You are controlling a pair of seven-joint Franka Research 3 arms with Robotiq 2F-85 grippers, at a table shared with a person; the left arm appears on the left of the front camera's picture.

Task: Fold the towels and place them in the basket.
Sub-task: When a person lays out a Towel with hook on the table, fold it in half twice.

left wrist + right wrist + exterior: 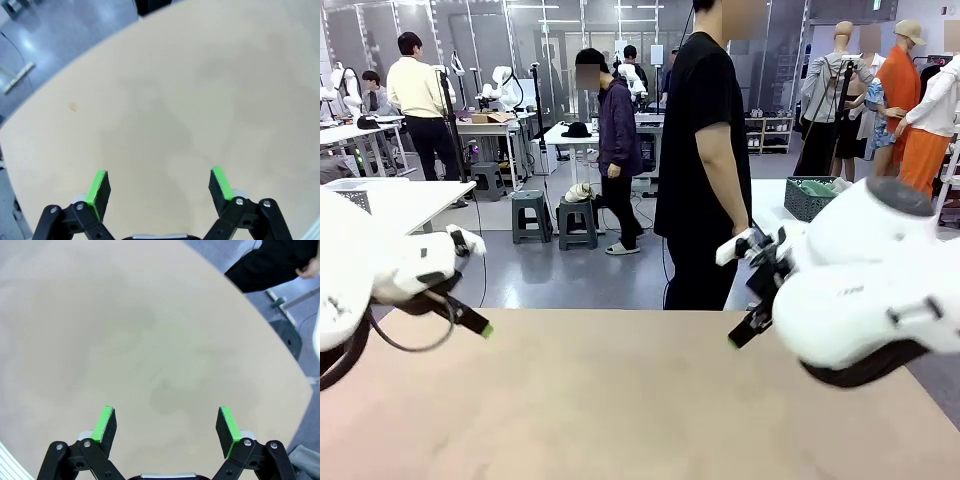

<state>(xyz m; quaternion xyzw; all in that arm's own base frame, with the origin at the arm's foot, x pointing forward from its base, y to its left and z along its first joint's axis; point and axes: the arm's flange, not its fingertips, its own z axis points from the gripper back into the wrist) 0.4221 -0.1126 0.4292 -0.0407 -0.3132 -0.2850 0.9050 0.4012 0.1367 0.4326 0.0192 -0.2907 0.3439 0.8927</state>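
Plainly, the job looks to be at its very start. The left gripper [160,182] hangs at about 9 o'clock over the table [620,400], jaws spread wide with nothing between them. The right gripper [167,422] hangs at about 3 o'clock, just as wide and just as empty. Under both, the wrist views give bare tan board. A person [705,150] in black stands at the far edge, near 1 o'clock, side-on to the table. Behind them, toward 2 o'clock and well apart from the grippers, a dark mesh basket [807,200] sits on another, white surface with some pale cloth in it. Whether that cloth is the towels I cannot tell. As I judge it, folding and placing both remain to be done.
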